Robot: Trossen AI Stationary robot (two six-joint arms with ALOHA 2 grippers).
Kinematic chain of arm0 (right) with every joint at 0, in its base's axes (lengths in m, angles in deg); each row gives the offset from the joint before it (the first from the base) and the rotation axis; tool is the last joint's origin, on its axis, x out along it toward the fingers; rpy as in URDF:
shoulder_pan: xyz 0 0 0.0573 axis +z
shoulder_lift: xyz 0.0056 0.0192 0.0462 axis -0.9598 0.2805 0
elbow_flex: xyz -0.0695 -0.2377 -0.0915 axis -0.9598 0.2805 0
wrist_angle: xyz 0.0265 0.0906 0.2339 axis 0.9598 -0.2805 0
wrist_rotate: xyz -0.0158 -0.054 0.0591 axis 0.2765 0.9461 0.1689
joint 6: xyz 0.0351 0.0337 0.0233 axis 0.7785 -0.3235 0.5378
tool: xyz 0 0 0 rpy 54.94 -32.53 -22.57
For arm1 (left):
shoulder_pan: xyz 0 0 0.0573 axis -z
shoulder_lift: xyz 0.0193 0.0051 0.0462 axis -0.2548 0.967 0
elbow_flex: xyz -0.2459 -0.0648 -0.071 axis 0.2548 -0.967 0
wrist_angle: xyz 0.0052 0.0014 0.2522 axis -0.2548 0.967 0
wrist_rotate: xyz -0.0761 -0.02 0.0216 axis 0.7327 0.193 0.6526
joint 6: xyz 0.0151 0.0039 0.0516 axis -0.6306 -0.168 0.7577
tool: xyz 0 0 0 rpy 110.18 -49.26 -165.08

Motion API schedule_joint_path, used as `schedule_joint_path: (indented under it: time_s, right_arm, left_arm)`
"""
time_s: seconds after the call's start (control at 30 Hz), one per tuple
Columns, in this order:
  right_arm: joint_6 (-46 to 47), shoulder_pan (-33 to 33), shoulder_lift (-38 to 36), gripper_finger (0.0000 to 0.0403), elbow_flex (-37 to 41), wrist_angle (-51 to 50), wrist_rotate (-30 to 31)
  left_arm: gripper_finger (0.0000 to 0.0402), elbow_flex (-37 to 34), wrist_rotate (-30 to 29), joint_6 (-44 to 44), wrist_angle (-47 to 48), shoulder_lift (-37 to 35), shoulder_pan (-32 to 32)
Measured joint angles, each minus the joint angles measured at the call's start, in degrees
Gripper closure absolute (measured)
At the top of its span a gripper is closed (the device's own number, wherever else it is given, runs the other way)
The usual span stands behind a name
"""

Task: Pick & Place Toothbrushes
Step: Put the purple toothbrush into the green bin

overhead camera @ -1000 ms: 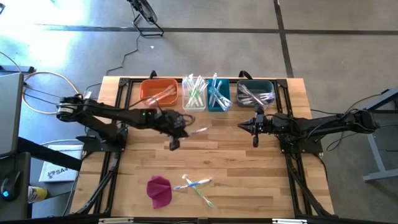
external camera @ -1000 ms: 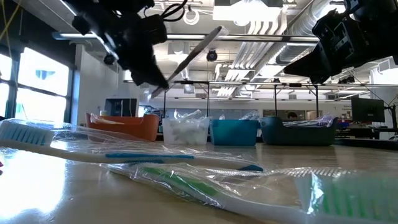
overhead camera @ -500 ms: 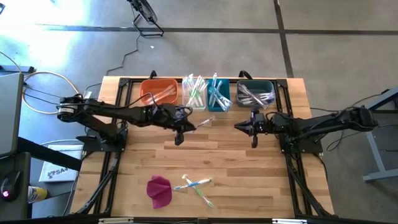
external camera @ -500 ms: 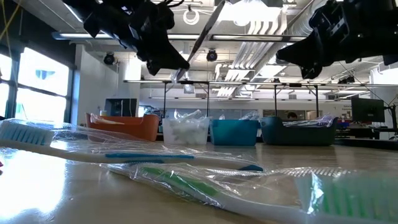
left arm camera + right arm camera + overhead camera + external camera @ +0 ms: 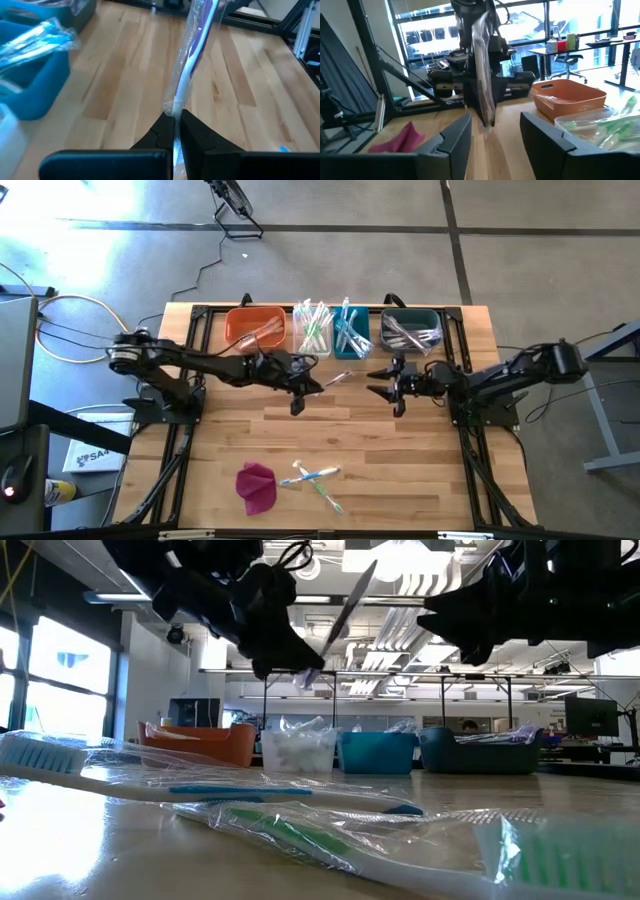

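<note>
1. A wrapped toothbrush (image 5: 192,60) is clamped between the fingers of the left gripper (image 5: 303,387) and held above the table (image 5: 400,480), near the middle of its far half, just in front of the bins
2. The right gripper (image 5: 383,382) is held facing it, fingers spread apart and empty
3. Four bins (image 5: 333,330) holding more wrapped toothbrushes are lined along the far edge
4. Two wrapped toothbrushes (image 5: 315,478) are lying near the near edge, beside a magenta cloth (image 5: 256,485)
</note>
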Motion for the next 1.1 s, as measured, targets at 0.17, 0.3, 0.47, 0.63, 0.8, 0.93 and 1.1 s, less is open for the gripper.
schedule_joint_path:
  time_s: [0.17, 0.3, 0.47, 0.63, 0.8, 0.93, 1.1]
  right_arm:
    - [-1.36, -0.01, 4.64, 0.0227, -1.35, 3.19, -0.21]
    - [-1.62, -0.01, 8.35, 0.0222, -4.11, 3.24, -3.10]
    - [-1.57, -0.01, 14.25, 0.0222, -8.42, 3.27, -3.24]
    - [-1.51, -0.01, 19.05, 0.0222, -12.16, 3.13, -3.16]
    - [-1.34, -0.01, 21.22, 0.0223, -15.47, 3.10, -3.20]
    - [-1.47, -0.01, 21.58, 0.0223, -16.75, 3.24, -3.57]
    - [-1.49, -0.03, 21.60, 0.0239, -17.33, 3.29, -5.68]
  left_arm:
    - [0.0396, -0.05, 1.24, -1.32, -7.04, 4.06, 0.00]
    - [0.0396, -0.02, 1.23, -2.81, -11.15, 6.14, 0.00]
    - [0.0396, 1.71, 1.21, -2.81, -10.23, 6.66, 0.00]
    - [0.0396, 2.05, 1.17, -2.81, -9.00, 6.66, 0.00]
    - [0.0396, 2.05, 0.57, -2.81, -7.27, 6.68, 0.00]
    - [0.0396, 2.05, 0.56, -2.81, -7.38, 6.68, 0.00]
    - [0.0396, 2.05, 0.54, -2.81, -6.54, 6.68, 0.00]
